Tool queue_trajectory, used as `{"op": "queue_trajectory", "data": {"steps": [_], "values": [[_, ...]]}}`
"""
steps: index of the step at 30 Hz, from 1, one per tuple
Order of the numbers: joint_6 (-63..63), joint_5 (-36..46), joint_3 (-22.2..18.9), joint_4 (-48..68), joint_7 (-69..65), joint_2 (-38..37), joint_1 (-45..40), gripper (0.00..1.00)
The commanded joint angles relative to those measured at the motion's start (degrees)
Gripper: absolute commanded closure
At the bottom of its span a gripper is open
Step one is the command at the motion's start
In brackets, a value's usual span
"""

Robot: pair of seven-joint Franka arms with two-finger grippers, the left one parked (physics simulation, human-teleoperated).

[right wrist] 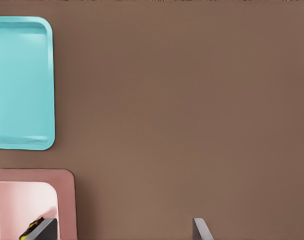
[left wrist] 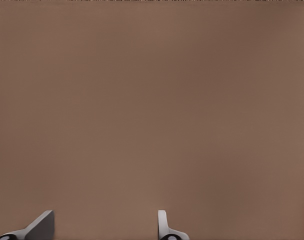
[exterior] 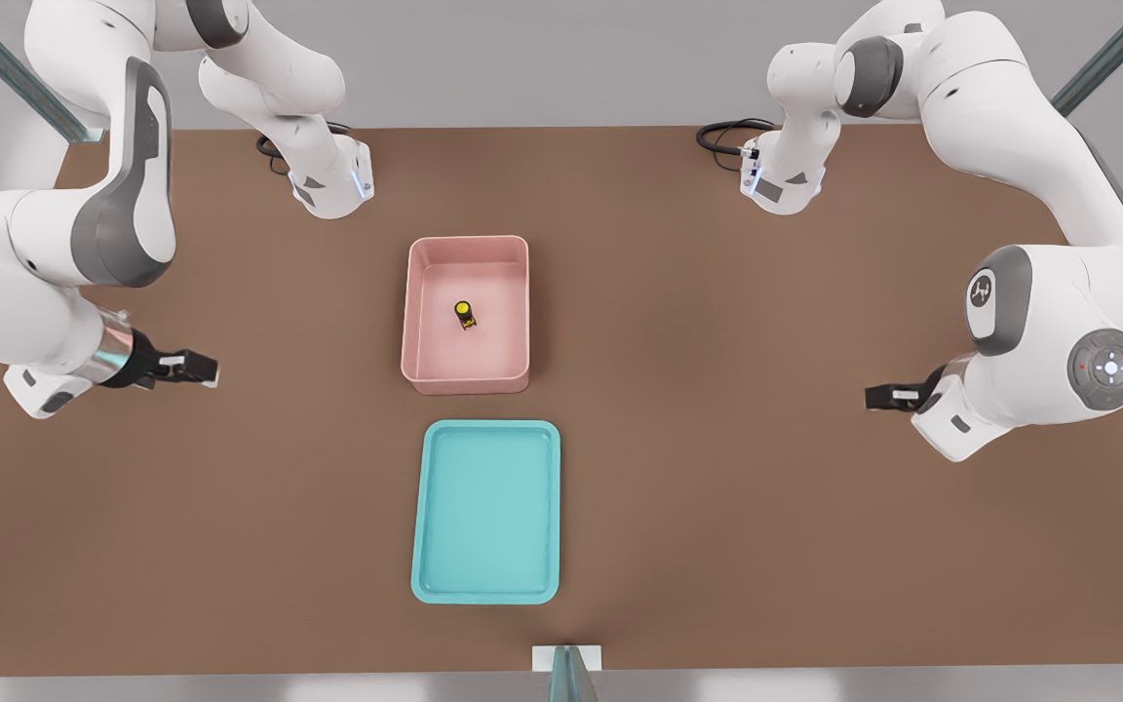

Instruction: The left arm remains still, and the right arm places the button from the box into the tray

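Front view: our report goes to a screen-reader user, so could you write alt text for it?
A yellow-capped button sits in a pink box at mid-table, with an empty teal tray just in front of it. The right arm's gripper hangs open over bare brown table at the front view's left, apart from both.

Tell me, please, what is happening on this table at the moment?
Nothing is being held yet. The right arm hangs at the front view's left, its gripper open above bare table, well away from the pink box. The yellow-capped button sits inside the box. The teal tray, lying apart from the box toward the front view's bottom, has nothing in it.
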Motion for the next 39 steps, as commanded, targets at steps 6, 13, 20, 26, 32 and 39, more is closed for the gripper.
{"op": "queue_trajectory", "data": {"steps": [6,13,20,26,32,39], "values": [[-1.90,-5.47,21.14,0.55,8.74,-1.47,8.03,0.00],[18.66,-4.24,22.90,-18.96,51.63,0.20,25.52,0.00],[32.99,1.39,6.91,-30.91,41.26,2.04,35.27,0.00],[41.25,1.30,5.41,-38.47,38.63,0.46,36.07,0.00],[41.86,1.30,1.81,-41.28,32.03,-0.24,37.21,0.00],[52.50,1.30,3.48,-48.22,33.27,-0.68,37.82,0.00]]}}
